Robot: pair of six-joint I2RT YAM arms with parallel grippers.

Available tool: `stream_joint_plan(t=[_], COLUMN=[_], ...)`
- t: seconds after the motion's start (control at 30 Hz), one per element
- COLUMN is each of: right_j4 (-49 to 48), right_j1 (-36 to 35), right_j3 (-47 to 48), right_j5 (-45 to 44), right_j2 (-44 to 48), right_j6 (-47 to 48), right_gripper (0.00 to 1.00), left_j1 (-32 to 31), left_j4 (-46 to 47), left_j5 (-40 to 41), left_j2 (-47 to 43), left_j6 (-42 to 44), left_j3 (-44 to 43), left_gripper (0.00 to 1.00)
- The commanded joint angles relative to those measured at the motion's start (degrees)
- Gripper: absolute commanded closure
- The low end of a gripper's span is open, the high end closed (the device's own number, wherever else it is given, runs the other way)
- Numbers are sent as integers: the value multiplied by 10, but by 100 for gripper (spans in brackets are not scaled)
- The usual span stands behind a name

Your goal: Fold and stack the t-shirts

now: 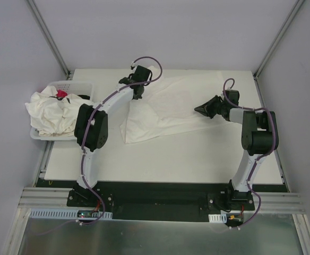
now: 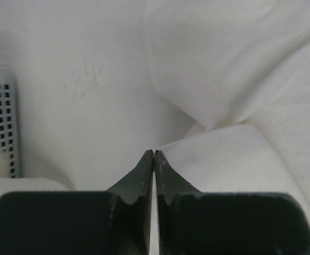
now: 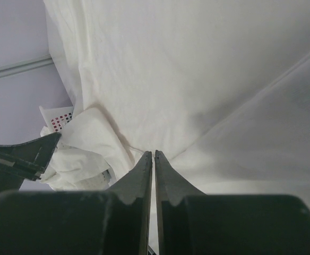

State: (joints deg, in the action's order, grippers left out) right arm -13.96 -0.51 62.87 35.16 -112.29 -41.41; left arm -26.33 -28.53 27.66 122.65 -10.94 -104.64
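i see one t-shirt (image 1: 165,111) spread on the white tabletop (image 1: 197,154) between the arms. the right gripper (image 3: 154,154) jaws grasp its edge. the left gripper (image 2: 154,154) jaws are clenched at the cloth. a heap of t-shirts (image 1: 51,111) fills the basket (image 1: 86,86) at the left.

One off-white t-shirt (image 1: 165,109) lies partly spread and creased mid-desk (image 1: 197,154), more t-shirts (image 1: 51,114) heaped crumpled over the basket (image 1: 75,85) at the left edge
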Motion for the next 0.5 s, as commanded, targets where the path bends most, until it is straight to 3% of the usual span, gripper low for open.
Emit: stream_joint_plan(t=[0.0, 0.47], right_j4=[-21, -26], right_j1=[3, 1], right_j3=[-6, -3], right_j5=[0, 0], right_j2=[10, 8], right_j6=[-3, -6], right_gripper=[93, 92], left_j1=[8, 7], left_j4=[28, 34], left_j5=[107, 57], left_j2=[-113, -153], left_j6=[-22, -9], left_j3=[15, 16], left_gripper=[100, 100])
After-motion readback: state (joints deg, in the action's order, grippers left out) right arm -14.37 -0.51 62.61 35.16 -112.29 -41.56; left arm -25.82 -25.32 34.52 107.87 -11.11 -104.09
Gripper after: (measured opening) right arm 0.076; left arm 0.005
